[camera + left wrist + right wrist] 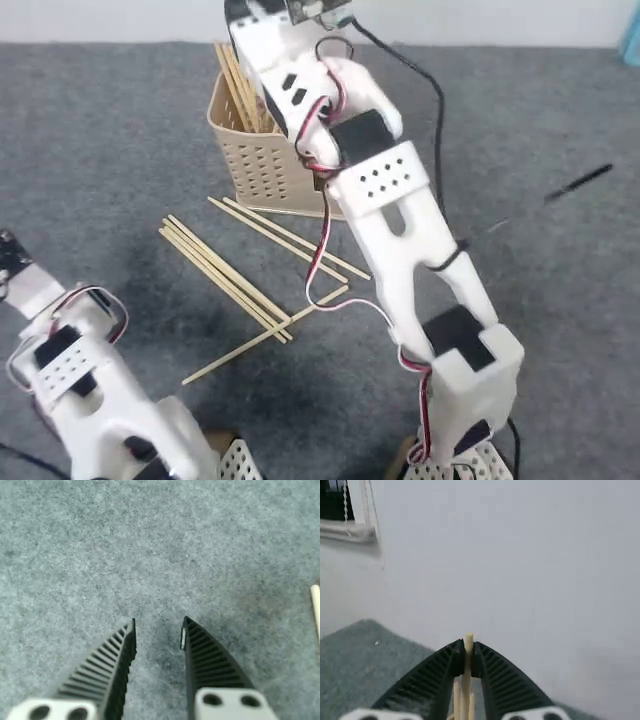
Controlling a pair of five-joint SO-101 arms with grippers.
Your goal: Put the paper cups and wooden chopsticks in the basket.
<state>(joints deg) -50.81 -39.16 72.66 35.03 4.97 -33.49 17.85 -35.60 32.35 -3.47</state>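
A beige slotted basket [258, 155] stands at the back of the grey carpet with several wooden chopsticks [240, 85] leaning upright in it. More chopsticks [228, 275] lie scattered on the carpet in front of it. My right arm [385, 190] stretches over the basket, and my right gripper [467, 652] is shut on one chopstick held above it. My left gripper [159, 627] hangs open over bare carpet at the near left, nothing between its fingers. A chopstick end [315, 610] lies off to its side.
A thin black stick [580, 182] lies on the carpet at the far right. A pale wall [520, 555] runs behind the carpet's back edge. Both arm bases sit at the near edge.
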